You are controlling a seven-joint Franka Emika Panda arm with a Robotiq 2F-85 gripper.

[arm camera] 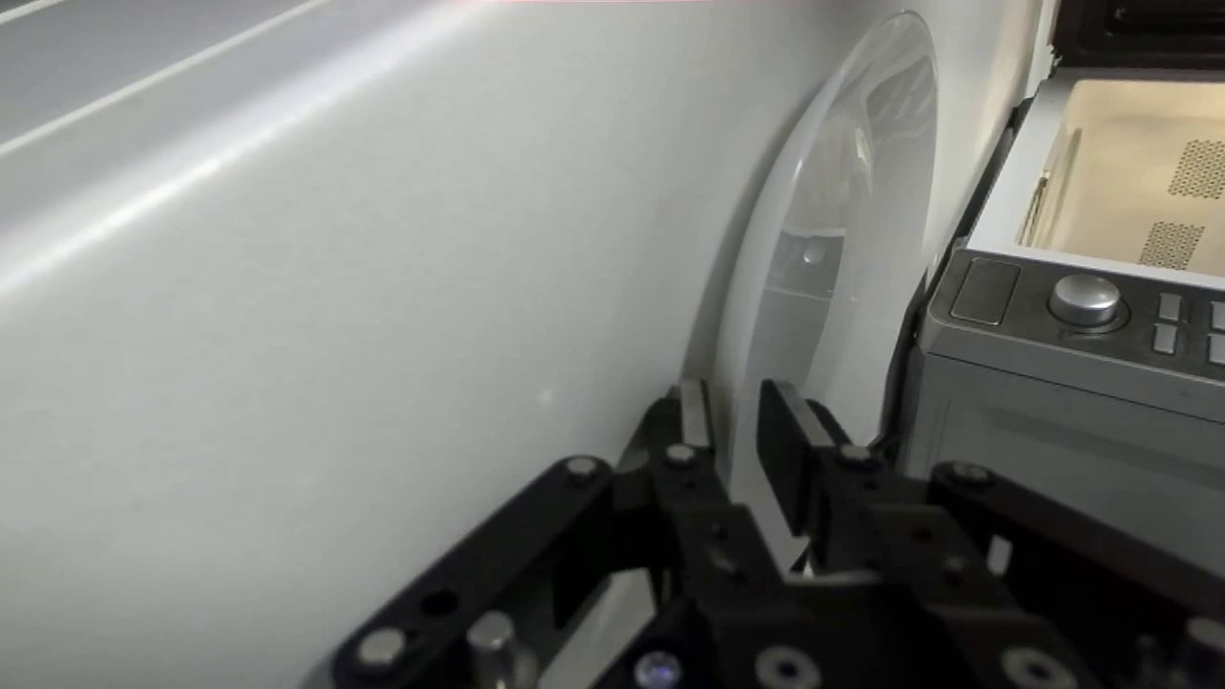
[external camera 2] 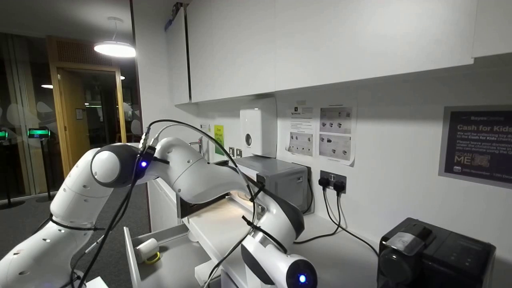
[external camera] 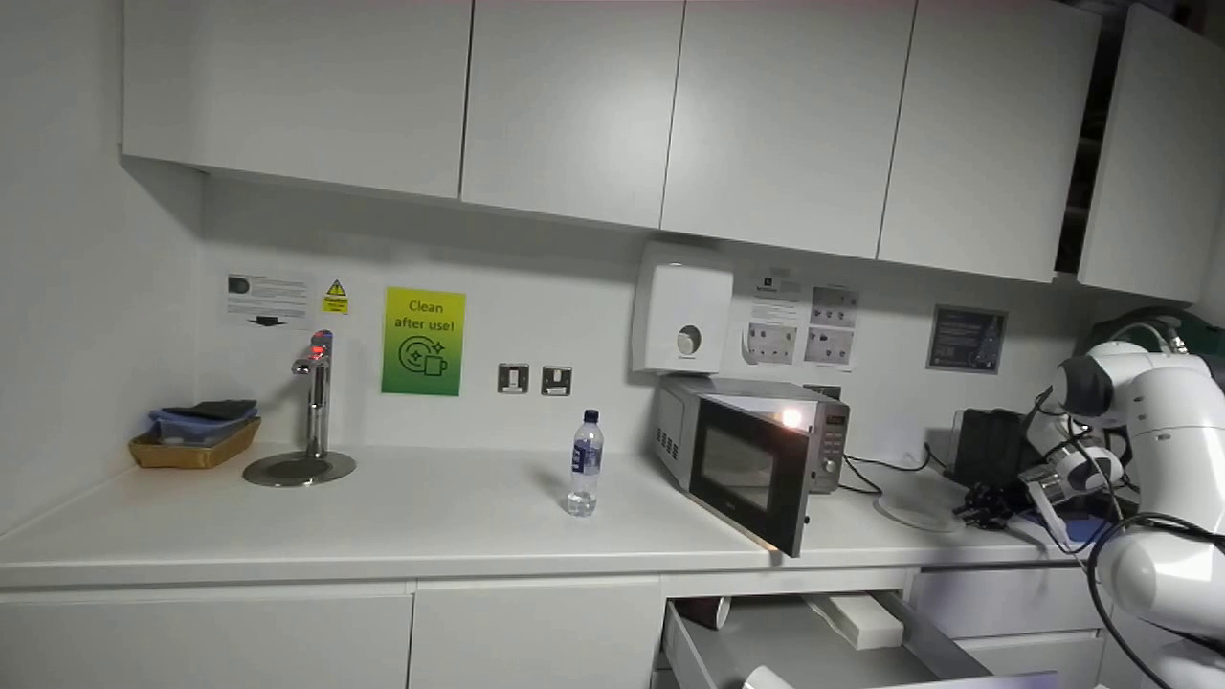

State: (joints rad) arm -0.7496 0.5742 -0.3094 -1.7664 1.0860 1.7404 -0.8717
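- Nearest the wrist camera is my gripper [arm camera: 735, 416], reaching in from the near edge, its two black fingers parted by a narrow gap. The hand is released; nothing looks pinched.
- Just past the fingertips is a round, glossy glass plate [arm camera: 842, 230], lying on the white countertop [arm camera: 383, 335]. It shows through the gap, but I cannot tell whether its rim sits between the fingers or whether they touch it.
- Right of the plate, just beside it in the wrist view, is a grey microwave [arm camera: 1081, 349], lit inside. In an exterior view its door [external camera: 751, 474] stands open.
- Farther left on the counter, a water bottle [external camera: 585, 469] stands upright. Below, an open drawer [external camera: 785, 636] holds a dark mug [external camera: 703, 612] at its left.
- I judge the step in hand to be work at the plate's rim, taking hold or letting go. A grasp would call for straddling the rim before closing; a release, for backing off straight without dragging the glass.
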